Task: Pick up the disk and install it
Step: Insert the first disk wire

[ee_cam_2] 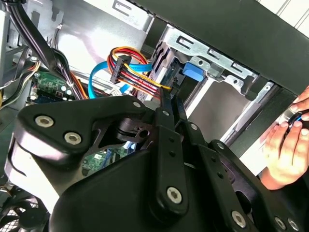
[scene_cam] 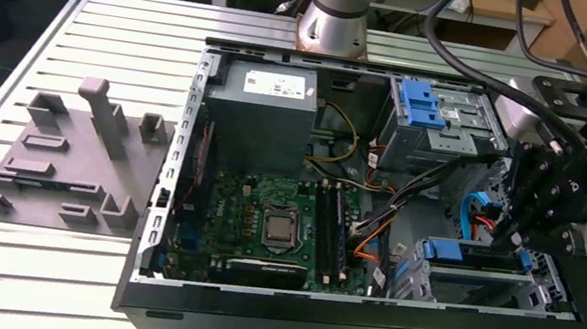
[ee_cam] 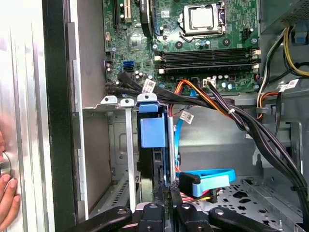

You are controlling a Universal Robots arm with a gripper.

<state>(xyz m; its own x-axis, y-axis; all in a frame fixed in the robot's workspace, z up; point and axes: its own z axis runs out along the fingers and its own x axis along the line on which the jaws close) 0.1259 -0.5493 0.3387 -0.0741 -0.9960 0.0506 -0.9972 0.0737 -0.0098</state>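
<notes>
We look down past our gripper (ee_cam: pixel 164 205) in the first wrist view. The jaws are pinched shut on the thin edge of the disk (ee_cam: pixel 155 145). The disk stands on edge and runs straight away from the jaws, toward twelve o'clock, down in the drive cage (ee_cam: pixel 113 104). It is thin with a blue front. Farther off lies the green motherboard (ee_cam: pixel 145 41).
</notes>
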